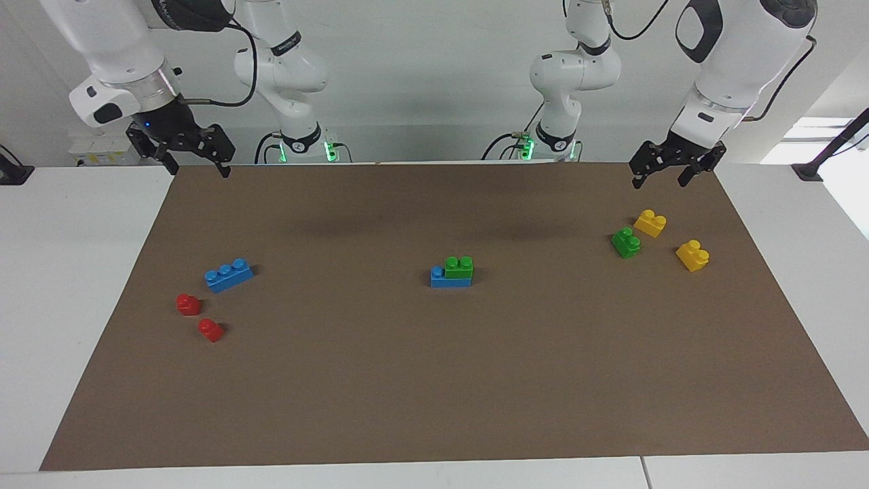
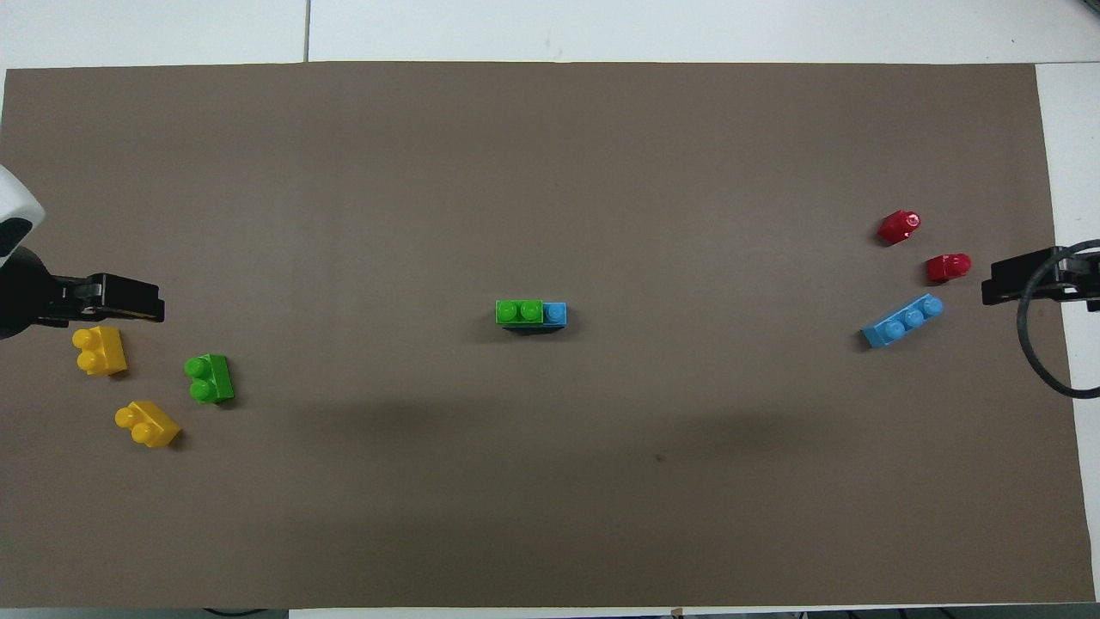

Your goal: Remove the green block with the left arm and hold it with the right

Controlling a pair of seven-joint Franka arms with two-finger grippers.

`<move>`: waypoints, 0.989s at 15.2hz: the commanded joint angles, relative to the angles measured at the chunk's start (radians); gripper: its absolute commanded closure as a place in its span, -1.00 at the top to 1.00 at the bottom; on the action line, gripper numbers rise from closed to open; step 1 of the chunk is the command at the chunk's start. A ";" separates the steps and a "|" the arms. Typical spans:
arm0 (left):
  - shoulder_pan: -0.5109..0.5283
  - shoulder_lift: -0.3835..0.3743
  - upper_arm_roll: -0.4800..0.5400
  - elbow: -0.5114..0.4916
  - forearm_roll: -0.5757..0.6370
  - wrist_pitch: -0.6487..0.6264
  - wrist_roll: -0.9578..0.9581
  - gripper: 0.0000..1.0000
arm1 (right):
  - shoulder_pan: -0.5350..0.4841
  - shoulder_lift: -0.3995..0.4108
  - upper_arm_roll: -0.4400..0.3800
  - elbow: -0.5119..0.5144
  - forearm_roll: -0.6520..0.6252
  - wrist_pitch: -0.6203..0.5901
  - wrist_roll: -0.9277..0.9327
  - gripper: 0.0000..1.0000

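Observation:
A green block [image 1: 459, 266] [image 2: 519, 310] with two studs sits pressed onto one end of a blue brick [image 1: 450, 280] [image 2: 555, 313] in the middle of the brown mat. A second, loose green block [image 1: 626, 242] [image 2: 209, 378] lies toward the left arm's end. My left gripper [image 1: 660, 180] [image 2: 146, 303] hangs open above the mat's edge at that end, holding nothing. Above the mat's edge at the other end, my right gripper [image 1: 198, 168] [image 2: 1001, 282] is open too and holds nothing. Both are well away from the stacked pair.
Two yellow bricks [image 1: 650, 223] [image 1: 692, 255] [image 2: 148, 423] [image 2: 100, 350] lie beside the loose green block. A loose blue three-stud brick [image 1: 229, 274] [image 2: 902, 321] and two small red pieces [image 1: 189, 304] [image 1: 211, 330] lie toward the right arm's end. The brown mat [image 1: 434, 394] covers the white table.

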 commanded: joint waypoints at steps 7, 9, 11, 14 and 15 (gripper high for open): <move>0.001 -0.023 -0.002 -0.018 0.012 -0.007 0.007 1.00 | -0.028 -0.002 0.007 -0.002 -0.003 -0.015 -0.010 1.00; 0.001 -0.023 -0.002 -0.018 0.012 -0.005 0.005 1.00 | -0.031 -0.005 0.007 -0.004 0.002 -0.016 -0.010 1.00; 0.001 -0.024 0.000 -0.023 0.010 -0.007 -0.002 1.00 | -0.034 -0.006 0.007 -0.004 0.002 -0.016 -0.004 1.00; 0.009 -0.024 0.000 -0.024 0.010 -0.005 -0.002 1.00 | -0.033 -0.006 0.007 -0.005 0.002 -0.016 0.079 1.00; 0.007 -0.026 0.000 -0.026 0.010 -0.007 -0.002 1.00 | -0.031 -0.006 0.007 -0.005 0.002 -0.015 0.126 1.00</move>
